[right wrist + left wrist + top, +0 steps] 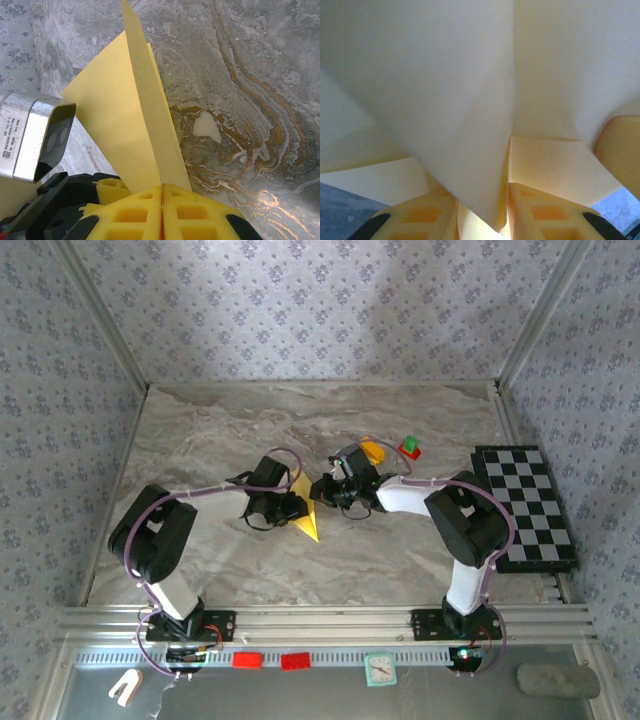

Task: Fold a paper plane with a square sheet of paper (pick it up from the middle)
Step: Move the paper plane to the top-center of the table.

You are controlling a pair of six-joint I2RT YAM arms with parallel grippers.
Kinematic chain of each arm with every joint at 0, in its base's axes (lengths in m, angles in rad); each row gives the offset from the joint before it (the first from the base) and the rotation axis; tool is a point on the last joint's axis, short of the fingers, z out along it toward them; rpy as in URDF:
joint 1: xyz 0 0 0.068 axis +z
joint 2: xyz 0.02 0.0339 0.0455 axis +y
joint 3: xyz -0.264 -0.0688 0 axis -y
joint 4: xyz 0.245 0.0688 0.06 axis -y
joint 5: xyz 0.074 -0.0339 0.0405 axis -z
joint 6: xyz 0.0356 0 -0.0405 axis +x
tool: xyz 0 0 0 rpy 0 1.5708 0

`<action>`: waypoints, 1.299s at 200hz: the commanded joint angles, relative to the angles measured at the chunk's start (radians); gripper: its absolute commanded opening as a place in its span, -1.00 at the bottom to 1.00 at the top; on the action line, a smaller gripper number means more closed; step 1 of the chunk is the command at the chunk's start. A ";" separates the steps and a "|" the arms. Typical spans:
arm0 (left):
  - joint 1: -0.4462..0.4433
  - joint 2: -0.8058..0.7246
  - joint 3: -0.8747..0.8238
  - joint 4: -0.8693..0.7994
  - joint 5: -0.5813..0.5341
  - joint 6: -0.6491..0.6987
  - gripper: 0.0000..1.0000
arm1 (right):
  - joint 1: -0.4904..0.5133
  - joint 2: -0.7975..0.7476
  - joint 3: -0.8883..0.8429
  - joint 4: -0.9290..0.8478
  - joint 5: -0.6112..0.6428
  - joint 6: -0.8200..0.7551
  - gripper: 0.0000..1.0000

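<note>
Currently right hand (162, 192) pinches paper plane (140, 125), left hand (481, 196) flanking.

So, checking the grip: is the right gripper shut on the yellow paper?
Yes, the right gripper has its jaws pressed together on the paper plane.

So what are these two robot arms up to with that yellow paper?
Folding a paper plane, it seems. The right gripper is shut on the pointed, folded yellow paper, holding it on edge over the grey marbled table. The left gripper straddles the paper's crease, jaws apart.
</note>
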 commanded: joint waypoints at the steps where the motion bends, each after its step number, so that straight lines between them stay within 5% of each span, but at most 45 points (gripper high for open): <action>1: -0.006 0.011 0.033 0.008 0.018 -0.013 -0.51 | 0.005 -0.011 0.017 -0.016 -0.004 0.004 -0.77; 31: -0.006 0.009 0.039 -0.008 0.002 -0.011 -0.70 | 0.000 -0.029 0.010 -0.029 0.009 -0.013 -0.59; 59: -0.006 0.000 0.063 -0.074 -0.031 0.022 -0.82 | -0.016 -0.088 -0.018 -0.067 0.071 -0.057 -0.14; 115: -0.004 -0.043 0.204 -0.444 -0.226 0.255 -0.87 | -0.068 -0.295 -0.108 -0.197 0.335 -0.189 0.34; 169: -0.003 0.009 0.328 -0.651 -0.407 0.380 -0.83 | -0.101 -0.385 -0.176 -0.196 0.414 -0.211 0.57; 260: -0.009 0.111 0.334 -0.612 -0.378 0.328 -0.70 | -0.114 -0.386 -0.192 -0.189 0.402 -0.187 0.59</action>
